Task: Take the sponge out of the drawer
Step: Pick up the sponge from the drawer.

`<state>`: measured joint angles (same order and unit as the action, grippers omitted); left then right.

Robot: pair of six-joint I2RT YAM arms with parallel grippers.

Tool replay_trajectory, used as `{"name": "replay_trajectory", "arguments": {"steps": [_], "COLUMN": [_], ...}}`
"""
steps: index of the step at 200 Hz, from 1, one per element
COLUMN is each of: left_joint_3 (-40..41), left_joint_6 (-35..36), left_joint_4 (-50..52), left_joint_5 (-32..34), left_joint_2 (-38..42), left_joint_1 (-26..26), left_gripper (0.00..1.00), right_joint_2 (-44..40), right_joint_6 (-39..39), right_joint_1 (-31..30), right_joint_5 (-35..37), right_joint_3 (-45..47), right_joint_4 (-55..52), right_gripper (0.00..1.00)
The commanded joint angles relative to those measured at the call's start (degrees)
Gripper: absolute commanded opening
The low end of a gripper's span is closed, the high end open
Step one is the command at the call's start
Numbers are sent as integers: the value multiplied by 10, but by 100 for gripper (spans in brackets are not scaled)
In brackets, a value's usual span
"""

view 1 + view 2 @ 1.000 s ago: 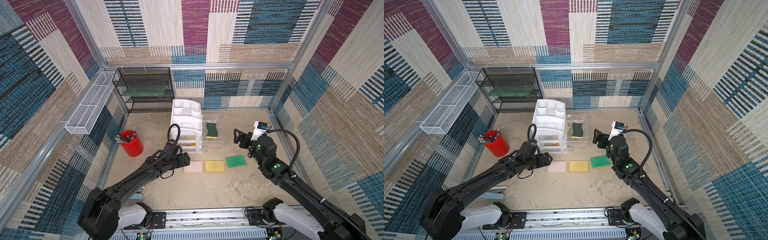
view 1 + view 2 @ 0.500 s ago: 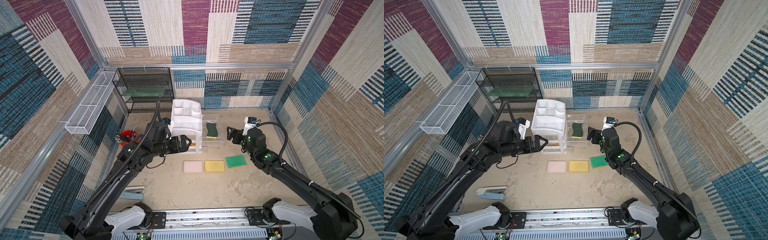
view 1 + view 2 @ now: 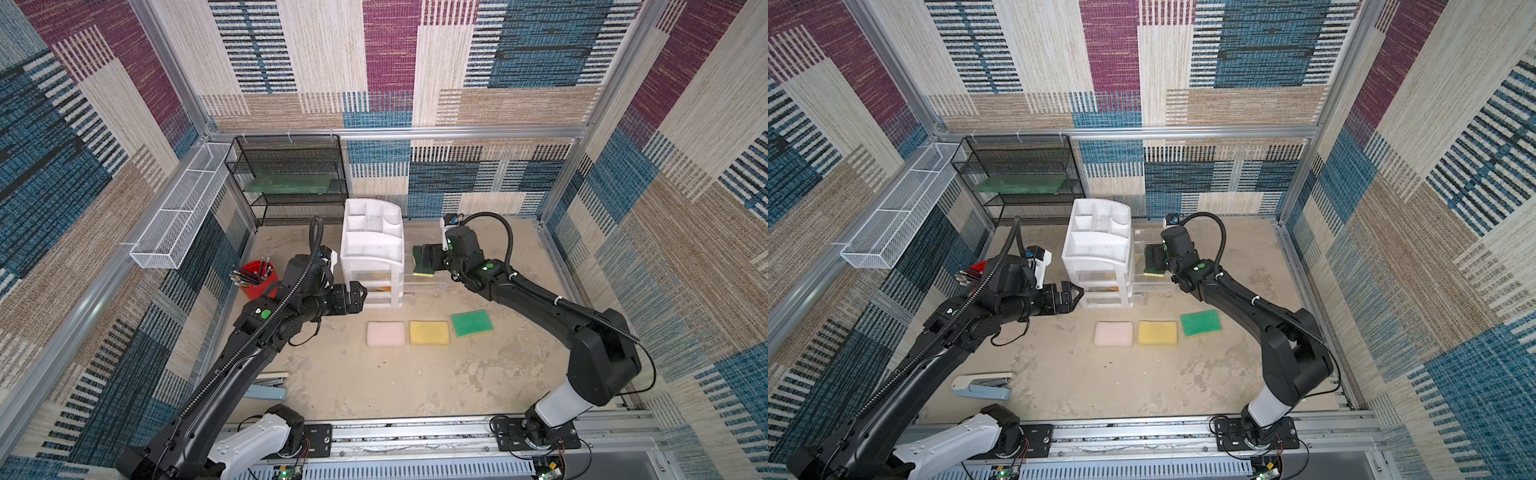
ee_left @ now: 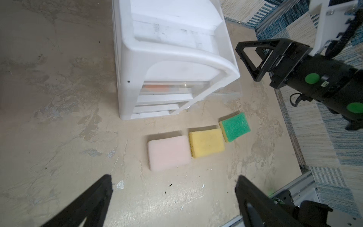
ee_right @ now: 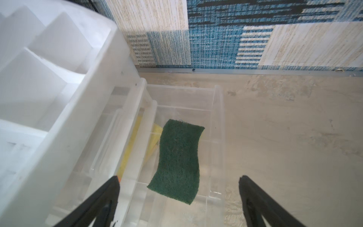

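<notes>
While the right pincer [image 5: 178, 177] gapes, sponge [image 5: 177, 157] sits in drawer [image 5: 218, 127].

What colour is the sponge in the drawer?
Dark green; the sponge shows best in right wrist view.

- We count one white chest [image 3: 372, 249] with three drawers [image 4: 163, 97].
- We count four sponges in clear sight: a pink sponge [image 3: 385, 333], a yellow sponge [image 3: 429, 332] and a green sponge [image 3: 472, 323] on the table [image 3: 415, 386], and a dark green sponge [image 5: 177, 161] inside the chest.
- We see one black wire rack [image 3: 291, 178] and one white wire basket [image 3: 178, 220].
- We find one red cup [image 3: 257, 287] of pens [image 3: 249, 276], too bunched to count, and one stapler [image 3: 982, 386].
- We count two grippers: left gripper [image 4: 173, 176] and right gripper [image 5: 179, 177].
</notes>
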<state>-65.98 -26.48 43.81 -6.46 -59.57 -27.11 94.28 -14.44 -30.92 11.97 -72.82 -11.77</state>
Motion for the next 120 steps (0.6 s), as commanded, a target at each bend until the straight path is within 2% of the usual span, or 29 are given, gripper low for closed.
{"name": "replay_trajectory", "arguments": {"steps": [1,24,52,120], "left_joint_3": [5,11,12,15], "left_joint_6": [-8,-15,-17,-18], "left_joint_4": [-40,-46,-48,-50], "left_joint_5": [-33,-46,-53,-59], "left_joint_2": [-2,-1,0,3], "left_joint_1": [7,16,21,23], "left_gripper": [99,99,97,96], "right_joint_2": [29,63,95,182], "right_joint_6": [22,31,38,46], "right_joint_1": [-8,-15,-18,-21], "right_joint_5": [-5,9,15,35], "right_joint_3": [-25,-57,-89,-169], "right_joint_4": [-36,-63,-85,-130], "right_gripper": [99,99,94,72]}}
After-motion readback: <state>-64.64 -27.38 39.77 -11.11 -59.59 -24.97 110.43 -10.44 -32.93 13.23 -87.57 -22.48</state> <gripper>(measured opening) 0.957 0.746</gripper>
